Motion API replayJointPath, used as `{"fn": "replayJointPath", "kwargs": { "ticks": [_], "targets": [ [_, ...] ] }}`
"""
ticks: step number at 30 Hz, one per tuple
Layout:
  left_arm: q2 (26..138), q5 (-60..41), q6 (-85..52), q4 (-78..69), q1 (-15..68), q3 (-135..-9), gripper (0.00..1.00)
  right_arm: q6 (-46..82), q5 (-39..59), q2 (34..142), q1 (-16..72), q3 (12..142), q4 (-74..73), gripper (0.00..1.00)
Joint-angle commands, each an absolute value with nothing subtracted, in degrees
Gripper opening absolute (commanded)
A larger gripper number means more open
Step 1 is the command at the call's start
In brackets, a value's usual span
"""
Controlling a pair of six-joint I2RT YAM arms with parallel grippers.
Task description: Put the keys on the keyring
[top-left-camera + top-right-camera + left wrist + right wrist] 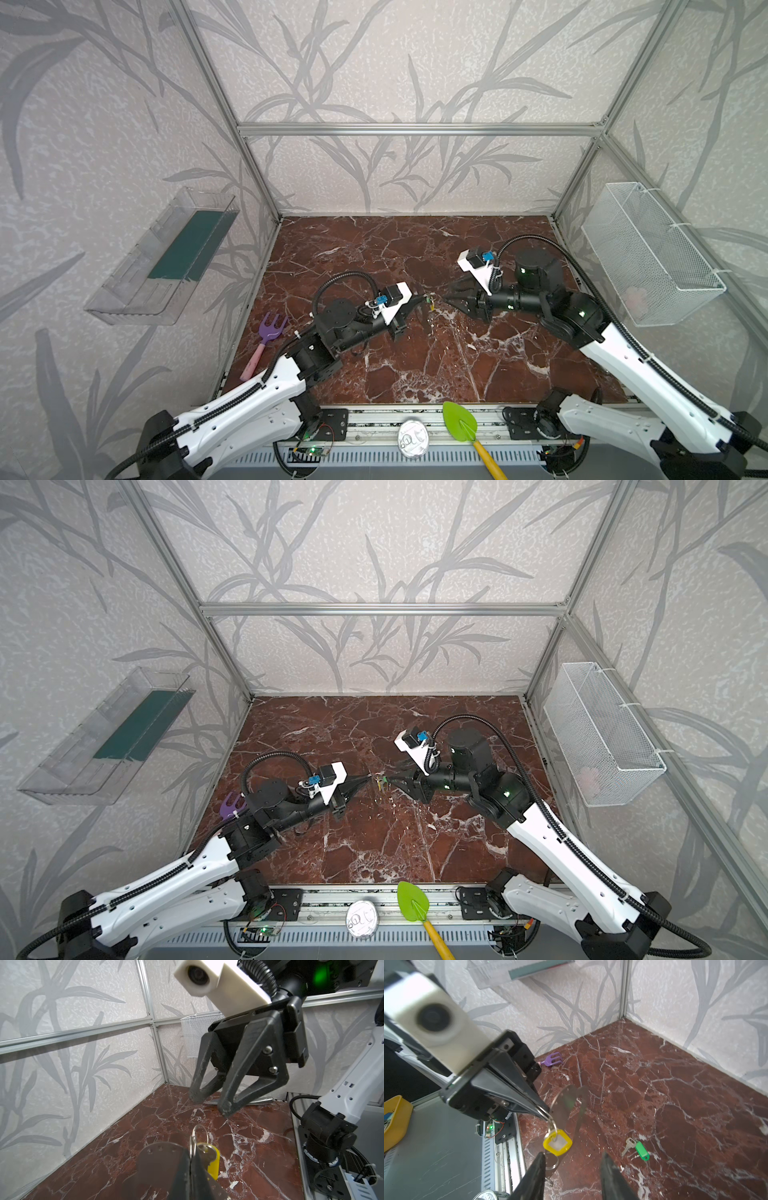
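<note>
My left gripper is shut, holding the keyring, a flat grey plate with small holes, in the air. A wire ring comes out at the tips. It carries the key with the yellow tag, which hangs beside the plate. Facing it, my right gripper stands open just short of the yellow tag, with nothing between its fingers. The key with the green tag lies on the marble floor. In both top views the two grippers meet mid-table.
A purple fork toy lies at the left edge of the marble floor. A green trowel and a round tin lie on the front rail. A wire basket hangs on the right wall and a clear tray on the left wall.
</note>
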State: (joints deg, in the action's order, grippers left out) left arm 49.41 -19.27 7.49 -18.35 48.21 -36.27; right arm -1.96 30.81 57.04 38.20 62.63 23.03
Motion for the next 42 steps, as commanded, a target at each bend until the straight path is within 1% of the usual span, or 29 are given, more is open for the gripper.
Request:
{"fn": "replayJointPath", "kwargs": {
  "ticks": [1, 3, 7, 12, 15, 18, 23, 30, 32, 34, 37, 40, 41, 42],
  "targets": [
    [50.6, -25.9, 7.1, -17.7, 47.2, -40.3, 0.00, -4.6, 34.1, 55.2, 38.2, 60.0, 14.6, 0.47],
    [51.6, -29.7, 5.4, -18.3, 45.6, -41.2, 0.00, -5.5, 35.9, 54.6, 38.2, 58.8, 12.3, 0.50],
    [53.0, -38.0, 0.7, -22.0, 42.5, -42.1, 0.00, -6.1, 38.9, 54.7, 38.2, 57.4, 10.2, 0.51],
    [54.0, -42.1, -2.1, -25.4, 41.5, -42.0, 0.00, -4.9, 39.5, 53.8, 38.2, 55.2, 6.4, 0.50],
    [54.5, -43.6, -3.3, -27.0, 41.3, -41.7, 0.00, -4.2, 40.3, 53.7, 38.2, 54.5, 4.4, 0.47],
    [54.7, -44.4, -3.9, -27.6, 41.2, -41.7, 0.00, -3.7, 40.6, 54.2, 38.2, 54.4, 3.3, 0.41],
    [54.4, -44.3, -4.2, -28.2, 41.1, -41.2, 0.00, -3.5, 42.1, 54.9, 38.2, 54.6, 2.7, 0.27],
    [54.1, -43.9, -4.4, -29.5, 41.0, -40.7, 0.00, -3.5, 44.5, 55.3, 38.2, 54.8, 3.2, 0.17],
    [54.1, -43.9, -4.4, -29.8, 41.1, -40.6, 0.00, -3.4, 45.0, 55.3, 38.2, 54.7, 3.2, 0.16],
    [54.1, -43.9, -4.5, -30.1, 41.0, -40.6, 0.00, -3.5, 45.2, 55.5, 38.2, 54.8, 3.5, 0.12],
    [54.2, -43.8, -4.6, -30.2, 41.0, -40.6, 0.00, -3.6, 45.6, 55.7, 38.3, 55.0, 3.6, 0.10],
    [54.4, -43.9, -4.7, -30.3, 41.0, -40.8, 0.00, -3.7, 46.1, 55.9, 38.3, 55.4, 3.6, 0.05],
    [54.6, -43.9, -4.8, -30.4, 41.0, -40.7, 0.00, -3.6, 46.1, 55.9, 38.3, 55.5, 3.7, 0.01],
    [54.7, -44.0, -4.9, -30.5, 41.0, -40.7, 0.00, -3.6, 46.1, 55.9, 38.3, 55.6, 3.6, 0.00]
  ]
}}
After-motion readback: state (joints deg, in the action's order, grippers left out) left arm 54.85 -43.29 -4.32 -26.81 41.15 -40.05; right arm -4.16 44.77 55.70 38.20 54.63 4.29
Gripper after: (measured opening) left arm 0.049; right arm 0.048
